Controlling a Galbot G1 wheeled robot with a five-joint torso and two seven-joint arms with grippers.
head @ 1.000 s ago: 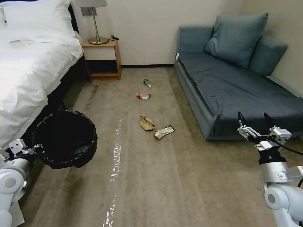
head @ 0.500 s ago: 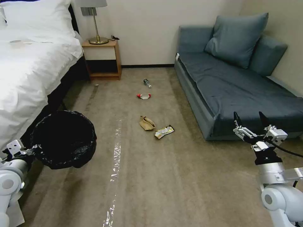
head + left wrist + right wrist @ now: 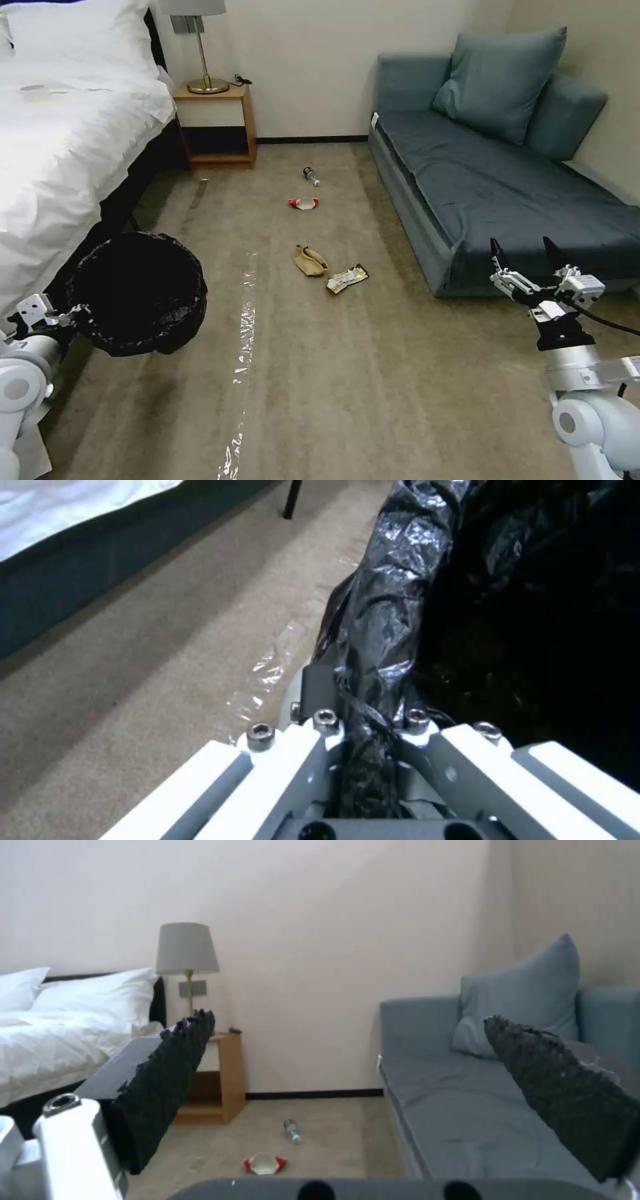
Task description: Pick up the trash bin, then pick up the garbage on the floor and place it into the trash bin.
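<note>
We see a bedroom with a tan carpeted floor (image 3: 373,373) running between a white-sheeted bed (image 3: 60,140) on our left and a blue-grey sofa (image 3: 493,180) on our right. A large matching cushion (image 3: 500,80) leans against the sofa's back. Against the far wall, between bed and sofa, stands a small wooden nightstand (image 3: 220,127) with a brass lamp (image 3: 203,67) on top. A glossy strip of clear tape (image 3: 243,340) runs along the carpet toward us.

The trash bin (image 3: 137,293), its black bag crinkled over the rim, hangs just beside the bed's lower edge, lifted off the carpet. Our left gripper (image 3: 70,315) has its fingers closed on the bin's bagged rim, as the left wrist view shows with black plastic pinched between the white fingers (image 3: 313,740).

Our right gripper (image 3: 527,257) hovers in front of the sofa's near corner, its two dark fingers spread wide and holding nothing.

The garbage lies in a loose line down the middle of the floor, well apart from both grippers: a crumpled tan paper bag (image 3: 310,260) with a yellow-white snack wrapper (image 3: 347,278) just beside it, then farther off a crushed red-and-white packet (image 3: 303,203), and nearest the wall a small clear bottle (image 3: 311,176).
</note>
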